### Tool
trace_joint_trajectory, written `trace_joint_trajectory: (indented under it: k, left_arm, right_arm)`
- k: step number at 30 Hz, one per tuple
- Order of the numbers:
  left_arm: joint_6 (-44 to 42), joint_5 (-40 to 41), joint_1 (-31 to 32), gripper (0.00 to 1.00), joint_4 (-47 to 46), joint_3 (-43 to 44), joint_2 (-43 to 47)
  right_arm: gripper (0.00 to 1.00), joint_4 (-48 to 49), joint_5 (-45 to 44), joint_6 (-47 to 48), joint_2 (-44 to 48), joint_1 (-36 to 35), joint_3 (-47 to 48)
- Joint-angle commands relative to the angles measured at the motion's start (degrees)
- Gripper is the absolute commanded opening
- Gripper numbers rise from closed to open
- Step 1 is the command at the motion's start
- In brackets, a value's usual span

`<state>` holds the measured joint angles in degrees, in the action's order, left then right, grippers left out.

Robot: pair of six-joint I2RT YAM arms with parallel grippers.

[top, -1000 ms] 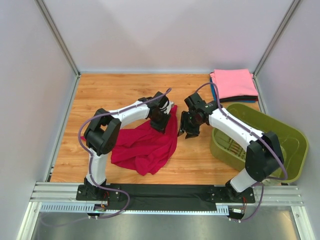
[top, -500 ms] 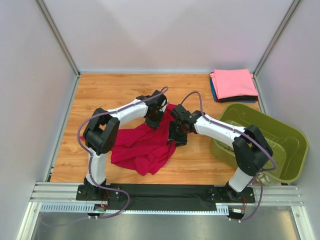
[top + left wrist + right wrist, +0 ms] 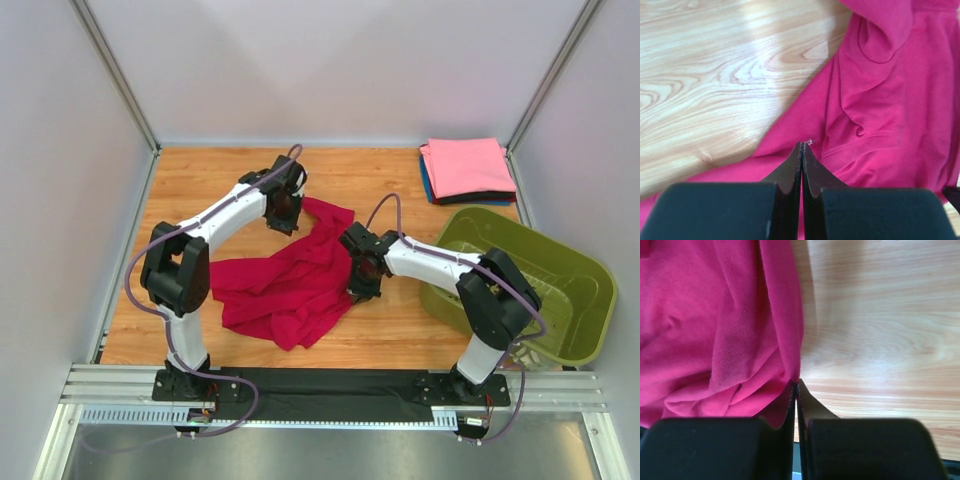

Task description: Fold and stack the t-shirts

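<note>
A crimson-red t-shirt (image 3: 290, 285) lies crumpled on the wooden table, mid-front. My left gripper (image 3: 287, 212) is shut and empty above the shirt, and the cloth stretches from its far corner toward the heap. In the left wrist view the jaws (image 3: 801, 145) are pressed together with red cloth (image 3: 880, 100) around and below them. My right gripper (image 3: 362, 283) is at the shirt's right edge. The right wrist view has the jaws (image 3: 796, 383) shut, with the hem of the red cloth (image 3: 715, 330) pinched at their tip. A folded pink t-shirt (image 3: 465, 165) tops a stack over blue and black ones at the back right.
An olive-green plastic basket (image 3: 575, 255) stands at the right, close beside the right arm's elbow. Grey walls enclose the table on the left, right and back. Bare wood (image 3: 210, 180) shows at the back left.
The left gripper has moved back and to the left, leaving the shirt's corner behind. The right gripper moved down to the shirt's right edge and shut on it.
</note>
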<state>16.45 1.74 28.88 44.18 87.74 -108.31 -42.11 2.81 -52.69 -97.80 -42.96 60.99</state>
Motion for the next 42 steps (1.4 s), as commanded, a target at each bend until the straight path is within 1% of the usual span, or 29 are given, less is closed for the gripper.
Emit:
trace_joint_trajectory:
  k: [1, 2, 3, 4, 7, 11, 12, 16, 21, 23, 25, 26, 27, 28, 29, 30, 32, 33, 35, 36, 37, 38, 39, 40, 41, 42]
  left_arm:
    - [-1.4, -4.5, -1.5, 0.0, 0.5, 2.4, 3.6]
    - [-2.6, -7.9, -1.4, 0.01, -0.8, 2.2, 4.2]
    - [-4.5, -14.6, -1.2, 0.17, -2.3, 0.9, 4.5]
    - [-4.8, -15.7, -0.9, 0.26, -3.5, 0.7, 4.7]
    - [-6.9, -15.4, 2.7, 0.36, -3.7, 1.4, 3.2]
    - [-9.6, -14.4, 6.7, 0.42, -3.1, 2.5, -1.4]
    - [-9.8, -13.7, 7.4, 0.48, -3.1, 2.9, -2.2]
    - [-9.6, -12.1, 10.1, 0.51, -3.6, 3.7, -5.5]
    - [-8.3, -6.5, 10.7, 0.53, -5.0, 4.5, -9.6]
    - [-8.1, -5.7, 10.7, 0.53, -5.8, 5.2, -11.4]
    - [-7.7, -4.7, 10.6, 0.5, -4.6, 6.6, -13.0]
    - [-7.1, -3.9, 10.7, 0.46, -4.1, 7.4, -14.1]
    - [-6.5, -3.0, 10.7, 0.25, -3.8, 7.4, -14.0]
    - [-5.8, -1.9, 10.7, 0.16, -3.1, 7.0, -13.6]
    - [-5.2, -0.3, 10.8, 0.09, -2.5, 6.7, -11.9]
    - [-4.6, 3.8, 10.7, 0.03, -1.8, 6.6, -10.6]
    - [-5.1, 8.1, 10.5, 0.0, 3.1, 7.6, -6.1]
    - [-5.3, 12.0, 9.8, 0.0, 7.9, 9.7, -4.5]
    - [-3.9, 14.7, 8.1, 0.0, 13.4, 12.2, 0.3]
    - [-2.7, 15.6, 6.9, 0.0, 16.3, 14.4, 1.6]
    - [0.3, 15.5, 3.8, 0.0, 21.9, 15.3, 4.1]
    - [1.5, 14.4, 2.1, 0.0, 24.0, 15.4, 5.5]
    - [2.2, 13.7, -1.1, 0.0, 27.0, 14.9, 6.8]
    - [3.2, 13.2, -2.5, 0.0, 28.0, 13.9, 9.4]
    - [3.5, 13.2, -3.8, 0.0, 28.5, 10.8, 10.7]
    - [3.8, 13.5, -6.3, 0.0, 29.4, 9.0, 12.1]
  right_arm:
    - [0.0, -2.3, -5.4, 2.0, 3.7, -0.2, 0.6]
    - [0.0, -2.0, -4.6, 2.1, 3.9, -0.2, 0.3]
    - [0.0, -1.5, -4.1, 2.1, 4.7, -0.3, -0.2]
    - [0.0, -0.7, -3.8, 1.7, 5.2, -0.2, -0.4]
    - [0.0, -0.4, -3.9, 1.3, 6.2, -0.5, -1.0]
    - [0.0, -0.7, -4.1, 2.0, 6.9, -0.5, -0.8]
    - [0.0, -0.7, -4.2, 2.1, 7.1, -0.5, -0.9]
    - [0.0, 0.4, -3.9, 1.9, 7.9, -0.5, -1.5]
    - [0.0, 0.5, -3.7, 2.9, 8.3, -0.5, -1.8]
    - [0.0, 0.4, -3.7, 3.1, 8.7, -0.4, -2.2]
    - [0.0, 0.3, -3.7, 3.4, 9.5, -0.4, -2.5]
    - [0.0, 0.1, -3.9, 3.6, 9.7, -0.3, -2.5]
    - [0.0, -0.3, -4.3, 4.2, 10.0, -0.3, -2.5]
    - [0.0, -1.1, -4.6, 4.6, 10.2, -0.3, -2.3]
    - [0.0, -1.9, -5.3, 5.1, 10.2, -0.2, -1.3]
    - [0.0, -2.9, -5.8, 5.9, 10.4, 0.1, -0.6]
    - [0.0, -7.8, -7.4, 8.5, 10.6, 1.1, 3.1]
    - [0.0, -11.0, -7.8, 9.4, 11.0, 1.6, 4.5]
    - [0.0, -13.7, -8.4, 13.2, 11.4, 2.4, 6.8]
    - [0.0, -16.8, -8.9, 14.0, 11.2, 2.6, 9.5]
    - [0.0, -18.2, -9.4, 16.0, 11.1, 2.8, 10.5]
    - [0.0, -19.3, -9.9, 16.8, 10.4, 2.9, 12.6]
    - [0.0, -20.1, -9.8, 17.7, 10.0, 3.1, 13.4]
    - [0.0, -21.2, -9.7, 19.2, 9.6, 3.1, 14.3]
    - [0.0, -21.3, -9.2, 19.9, 9.2, 3.1, 15.0]
    - [0.0, -22.2, -8.8, 20.4, 8.1, 3.2, 16.5]
